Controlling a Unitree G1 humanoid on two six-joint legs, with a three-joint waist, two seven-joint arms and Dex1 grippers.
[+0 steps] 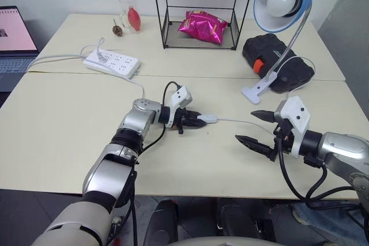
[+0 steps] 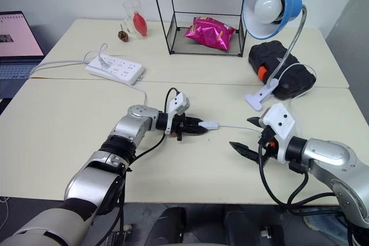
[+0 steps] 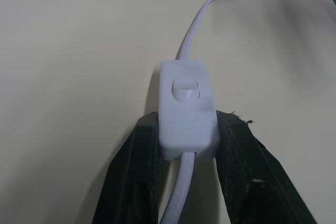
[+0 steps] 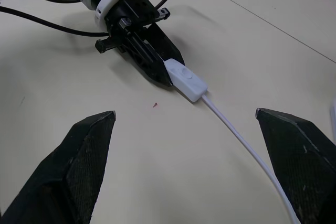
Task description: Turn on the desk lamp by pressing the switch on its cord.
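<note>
The small white switch lies on the cream table in front of me, rocker side up. My left gripper is shut on it, one black finger against each long side. The thin white cord runs from the switch toward the desk lamp. The lamp's blue shade and white bulb face me at the back right, above a silver gooseneck and a white clip base. My right gripper hovers open just right of the switch, on either side of the cord, and touches nothing.
A white power strip lies at the back left. A black wire rack holds a pink bag. A black case sits behind the lamp's clip. A laptop and a glass stand at the far left.
</note>
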